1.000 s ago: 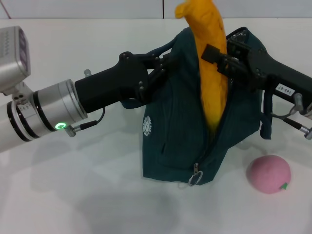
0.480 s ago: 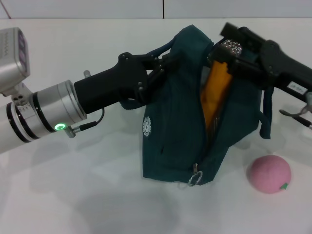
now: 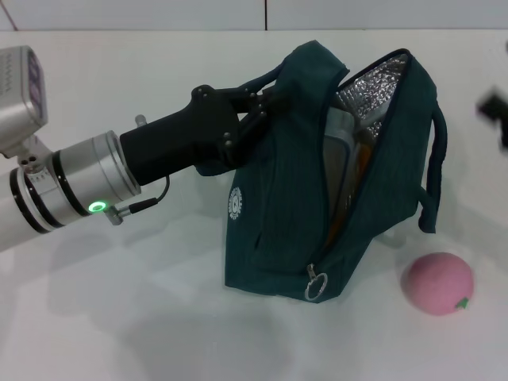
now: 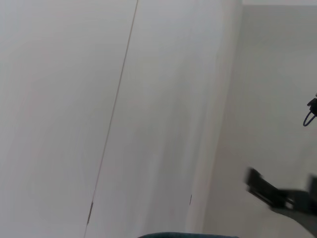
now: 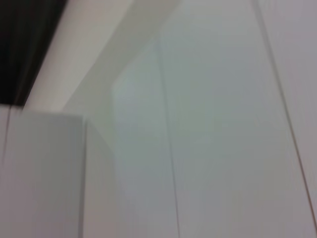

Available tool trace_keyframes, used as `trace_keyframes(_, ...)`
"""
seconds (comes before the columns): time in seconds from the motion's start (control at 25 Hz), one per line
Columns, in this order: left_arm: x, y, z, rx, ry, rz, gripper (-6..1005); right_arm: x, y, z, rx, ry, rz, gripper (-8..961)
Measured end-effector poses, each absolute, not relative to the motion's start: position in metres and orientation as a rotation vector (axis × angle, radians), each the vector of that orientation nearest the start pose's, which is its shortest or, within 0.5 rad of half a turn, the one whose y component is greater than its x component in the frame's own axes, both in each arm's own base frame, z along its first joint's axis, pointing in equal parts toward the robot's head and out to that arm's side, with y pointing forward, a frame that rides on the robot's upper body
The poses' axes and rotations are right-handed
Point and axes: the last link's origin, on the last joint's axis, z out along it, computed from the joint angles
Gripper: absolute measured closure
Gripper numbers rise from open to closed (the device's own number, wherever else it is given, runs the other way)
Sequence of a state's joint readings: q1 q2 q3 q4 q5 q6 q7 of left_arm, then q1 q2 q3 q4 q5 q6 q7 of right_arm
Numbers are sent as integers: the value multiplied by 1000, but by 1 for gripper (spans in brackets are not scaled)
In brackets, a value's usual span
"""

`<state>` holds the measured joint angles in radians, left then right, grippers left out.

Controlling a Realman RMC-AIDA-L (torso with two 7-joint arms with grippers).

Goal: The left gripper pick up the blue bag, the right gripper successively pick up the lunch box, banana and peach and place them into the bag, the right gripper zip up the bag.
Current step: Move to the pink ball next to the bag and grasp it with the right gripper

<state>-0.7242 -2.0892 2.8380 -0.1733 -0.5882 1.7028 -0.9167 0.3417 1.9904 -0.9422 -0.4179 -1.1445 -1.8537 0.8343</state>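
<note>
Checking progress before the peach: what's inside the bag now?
Through the bag's open top show its silver lining, the lunch box's clear edge and a sliver of banana. Everything lower is covered by fabric.

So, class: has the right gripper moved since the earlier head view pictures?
Yes. It was over the blue bag; now the right gripper is a blur at the view's right edge, above the peach.

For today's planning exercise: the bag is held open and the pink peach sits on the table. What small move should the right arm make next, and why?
Probably bring the right gripper, now at the frame's right edge, down over the peach to grasp it. The left gripper holds the blue bag open, with the banana inside; the peach lies outside on the table.
</note>
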Motion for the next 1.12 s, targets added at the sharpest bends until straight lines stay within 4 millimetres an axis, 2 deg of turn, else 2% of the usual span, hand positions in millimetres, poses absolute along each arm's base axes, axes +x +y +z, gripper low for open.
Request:
trace_keyframes(0.24, -217, 323, -39, -2506, -458, -1300, 957, 301, 228, 50, -2442, -80, 1122, 80)
trace_keyframes(0.48, -221, 321, -40, -2510, -472, -1282, 957, 340, 200, 46, -2453, 35, 889, 81)
trace_keyframes(0.64, -220, 320, -41, -2512, -477, -1289, 957, 348, 197, 32, -2440, 54, 803, 83)
trace_keyframes(0.72, -218, 319, -43, -2515, -480, -1300, 957, 352, 199, 15, -2434, 107, 743, 83)
trace_keyframes(1.12, -221, 317, -43, -2513, -492, -1297, 957, 352, 208, -6, -2482, 231, 719, 82)
